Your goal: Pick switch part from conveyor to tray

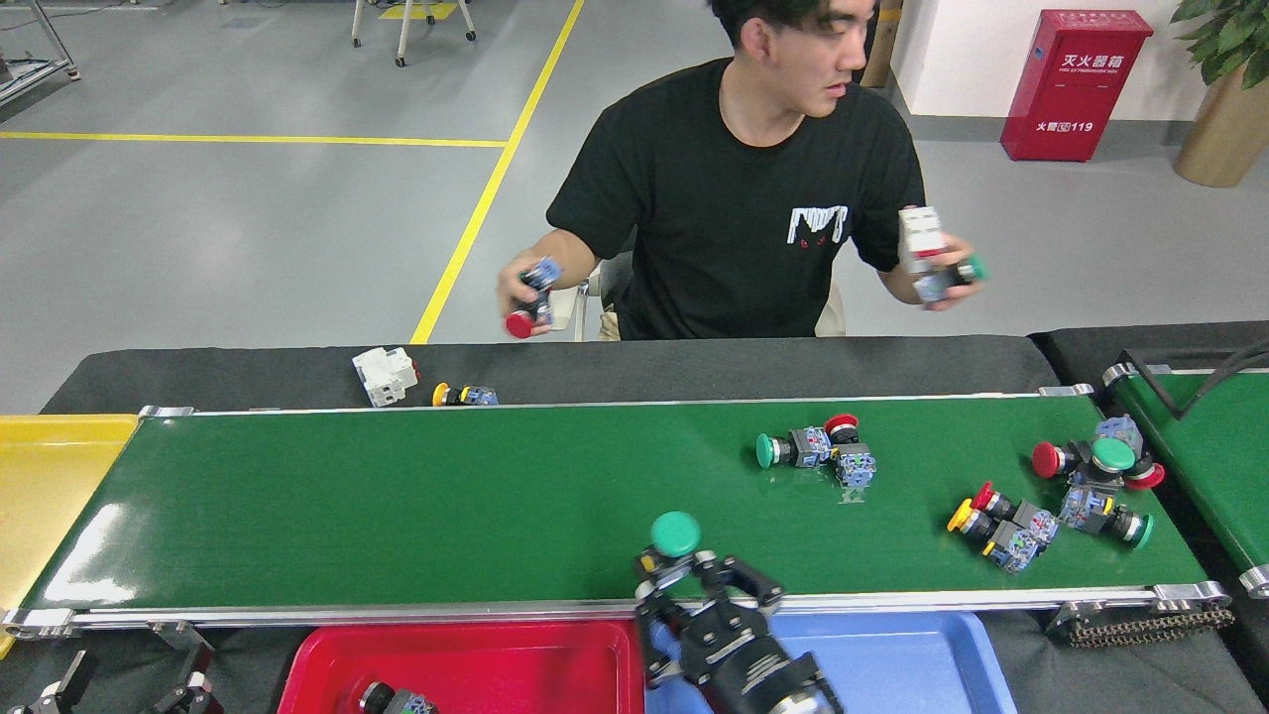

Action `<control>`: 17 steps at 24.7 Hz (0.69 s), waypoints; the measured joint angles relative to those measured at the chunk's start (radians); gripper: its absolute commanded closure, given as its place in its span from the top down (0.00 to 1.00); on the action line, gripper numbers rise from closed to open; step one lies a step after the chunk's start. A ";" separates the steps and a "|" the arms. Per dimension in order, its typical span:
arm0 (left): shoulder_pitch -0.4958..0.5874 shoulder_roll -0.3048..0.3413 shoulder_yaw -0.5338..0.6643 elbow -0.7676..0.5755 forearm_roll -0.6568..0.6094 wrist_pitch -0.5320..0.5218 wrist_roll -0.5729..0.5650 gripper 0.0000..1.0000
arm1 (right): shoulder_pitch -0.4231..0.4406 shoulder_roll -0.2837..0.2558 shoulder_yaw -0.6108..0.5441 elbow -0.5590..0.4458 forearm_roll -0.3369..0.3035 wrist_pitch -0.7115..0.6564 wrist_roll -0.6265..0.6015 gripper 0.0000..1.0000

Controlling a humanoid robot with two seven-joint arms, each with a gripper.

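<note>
The left gripper (59,694) is cut off by the bottom edge, its fingers unreadable.

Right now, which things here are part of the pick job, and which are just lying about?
Job:
right hand, shut on green switch
conveyor
switches waiting on belt
red tray
blue tray

Lying about:
white block on black mat
yellow switch beside it
person's handheld parts
fire box

One head view only, looking forward and down over the conveyor (496,496) from close range; the seated person (744,188) faces the camera across it.
</note>
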 measured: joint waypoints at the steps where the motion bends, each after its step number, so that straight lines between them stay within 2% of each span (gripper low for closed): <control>1: -0.001 0.000 0.000 0.000 0.004 -0.004 0.000 1.00 | 0.000 0.000 0.013 0.001 0.000 0.000 0.000 1.00; 5: -0.008 0.000 0.000 0.000 0.031 -0.014 0.000 1.00 | 0.003 0.002 -0.010 -0.011 0.000 -0.005 -0.005 1.00; 7: -0.008 0.000 0.001 0.000 0.033 -0.015 0.000 1.00 | 0.046 0.001 -0.121 -0.055 -0.001 0.039 -0.033 1.00; 9: -0.008 0.000 0.001 -0.001 0.034 -0.015 0.000 1.00 | 0.149 -0.002 -0.241 -0.088 -0.001 0.107 -0.095 1.00; 11: -0.008 0.000 0.001 -0.002 0.034 -0.015 0.000 1.00 | 0.210 -0.007 -0.355 -0.092 -0.003 0.169 -0.165 1.00; 14: -0.007 0.000 0.001 -0.003 0.034 -0.016 0.000 1.00 | 0.252 -0.010 -0.508 -0.093 -0.005 0.221 -0.213 1.00; 17: -0.007 0.000 0.001 -0.004 0.034 -0.017 0.000 1.00 | 0.254 -0.010 -0.559 -0.074 -0.007 0.241 -0.225 1.00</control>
